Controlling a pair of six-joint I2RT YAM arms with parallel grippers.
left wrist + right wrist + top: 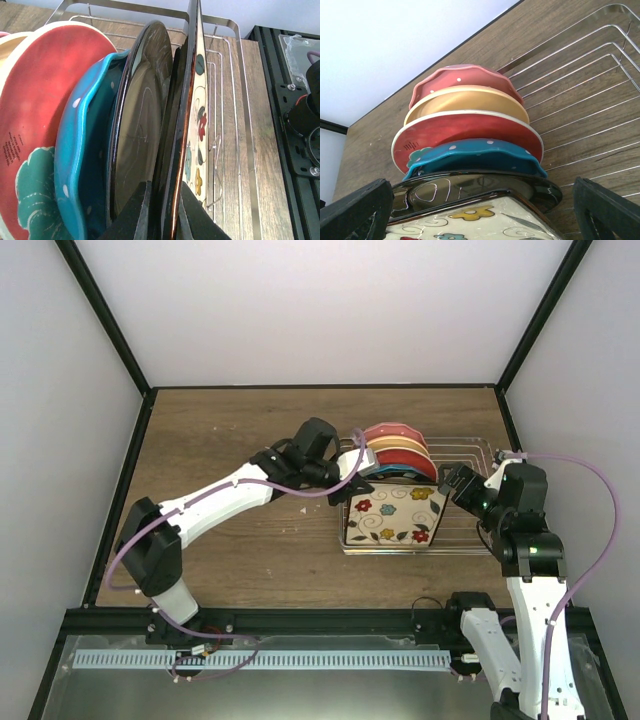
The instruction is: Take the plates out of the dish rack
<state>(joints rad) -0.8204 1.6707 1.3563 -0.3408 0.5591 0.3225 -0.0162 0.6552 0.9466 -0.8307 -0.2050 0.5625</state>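
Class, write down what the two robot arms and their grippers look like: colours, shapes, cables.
Both the left arm and right arm have white shells with black joints, and a lilac cable loops along each. The right arm shows small green lights. The left gripper and right gripper have chunky black fingers.

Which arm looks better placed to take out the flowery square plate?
Left. The left gripper has a finger on each side of the square floral plate, at its edge, probably gripping it. The right gripper hangs open over the right part of the dish rack, touching no plate.
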